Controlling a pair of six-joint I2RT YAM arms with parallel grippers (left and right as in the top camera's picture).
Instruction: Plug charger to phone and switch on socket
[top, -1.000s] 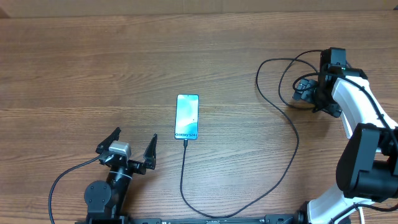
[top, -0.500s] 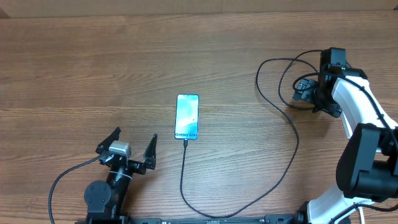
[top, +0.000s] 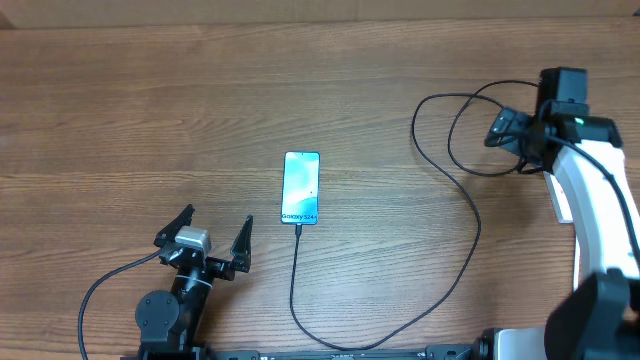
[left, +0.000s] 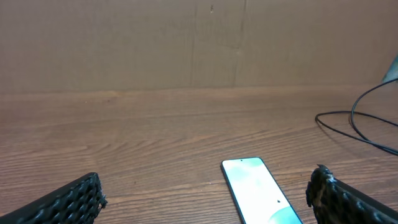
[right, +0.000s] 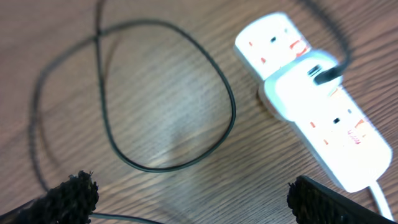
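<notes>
Overhead view: the wood-grain table (top: 200, 90) carries the phone (top: 301, 188), a slim rounded rectangle with a glossy pale-blue screen, at centre frame; the charger (top: 478, 235), a thin black cord, meets the phone's lower edge, sweeps along the bottom of the frame and coils in loops at upper right; the left gripper (top: 214, 226), lower left, has its black fingers spread wide and empty; the right gripper (top: 515, 138) hangs over the coils at upper right.

Left wrist view: ribbed black pads (left: 68, 202) sit far apart in the lower corners; the phone lies flat on the wood, lower right of centre; a cardboard wall (left: 186, 43) stands behind.

Right wrist view: knurled fingertips (right: 73, 193) stand wide apart, gripping nothing; the socket (right: 323, 124), a smooth white rounded strip with red markings, lies at upper right with a blocky white plug (right: 292, 93) seated in it; the cord's oval loop lies left of it.
</notes>
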